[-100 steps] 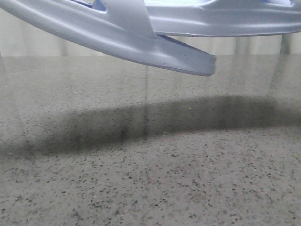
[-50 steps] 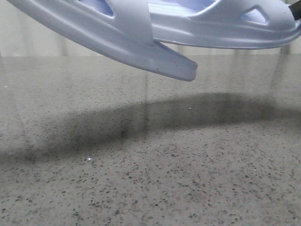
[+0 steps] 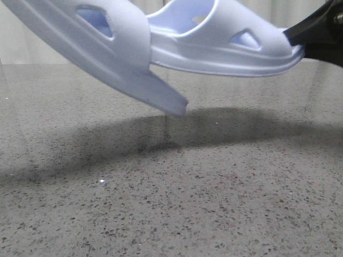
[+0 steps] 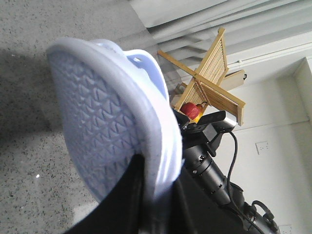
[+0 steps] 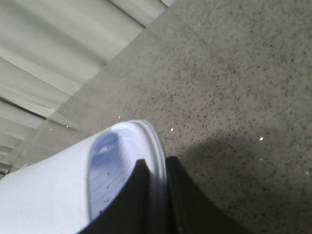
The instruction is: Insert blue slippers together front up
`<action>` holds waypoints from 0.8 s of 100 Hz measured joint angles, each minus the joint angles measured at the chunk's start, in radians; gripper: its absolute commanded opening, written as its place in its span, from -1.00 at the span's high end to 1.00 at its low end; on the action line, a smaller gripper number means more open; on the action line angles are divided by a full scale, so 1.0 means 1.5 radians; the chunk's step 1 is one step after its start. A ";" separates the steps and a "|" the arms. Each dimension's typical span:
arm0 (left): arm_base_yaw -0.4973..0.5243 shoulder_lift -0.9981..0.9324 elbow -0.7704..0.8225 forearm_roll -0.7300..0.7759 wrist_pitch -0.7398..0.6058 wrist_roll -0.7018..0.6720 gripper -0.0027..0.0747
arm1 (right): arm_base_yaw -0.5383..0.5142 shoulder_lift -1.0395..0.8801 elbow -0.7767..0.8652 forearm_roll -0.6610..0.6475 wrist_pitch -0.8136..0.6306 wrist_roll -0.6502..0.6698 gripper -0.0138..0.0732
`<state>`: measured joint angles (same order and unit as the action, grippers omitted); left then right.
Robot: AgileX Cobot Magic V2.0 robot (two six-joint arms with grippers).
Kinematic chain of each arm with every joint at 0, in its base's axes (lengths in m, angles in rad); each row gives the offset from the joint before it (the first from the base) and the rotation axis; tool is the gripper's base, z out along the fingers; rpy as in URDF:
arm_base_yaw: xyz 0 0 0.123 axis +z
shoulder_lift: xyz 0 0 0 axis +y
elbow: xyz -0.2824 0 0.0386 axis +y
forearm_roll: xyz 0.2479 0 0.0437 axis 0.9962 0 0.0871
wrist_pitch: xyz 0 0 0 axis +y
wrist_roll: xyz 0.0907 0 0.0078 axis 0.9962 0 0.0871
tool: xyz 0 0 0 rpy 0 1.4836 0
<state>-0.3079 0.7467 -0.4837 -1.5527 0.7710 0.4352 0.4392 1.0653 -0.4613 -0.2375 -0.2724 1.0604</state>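
Both slippers aloft over the table: left claw pinches one slipper, right claw pinches the other. Square the toes, then slide slowly toward nine o'clock.

A: What did the desk look like?

B: It was a grey surface speckled with dark flecks, slightly glossy, running back to a pale curtained backdrop.

A: And what lay on it?

B: Only a long dark shadow stretched across it, with one tiny bright speck near the front.
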 measured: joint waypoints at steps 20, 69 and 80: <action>0.000 -0.003 -0.001 0.000 0.003 0.002 0.89 | 0.021 0.017 0.003 0.002 -0.018 0.000 0.91; 0.000 -0.004 -0.003 -0.026 0.021 0.010 0.89 | 0.004 0.019 0.004 -0.030 0.016 -0.023 0.77; 0.000 -0.003 -0.003 -0.026 0.024 0.010 0.89 | -0.020 0.019 0.004 -0.051 0.022 -0.023 0.50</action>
<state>-0.3079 0.7429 -0.4875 -1.5916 0.8070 0.4503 0.4090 1.0933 -0.4556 -0.3140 -0.2396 1.0260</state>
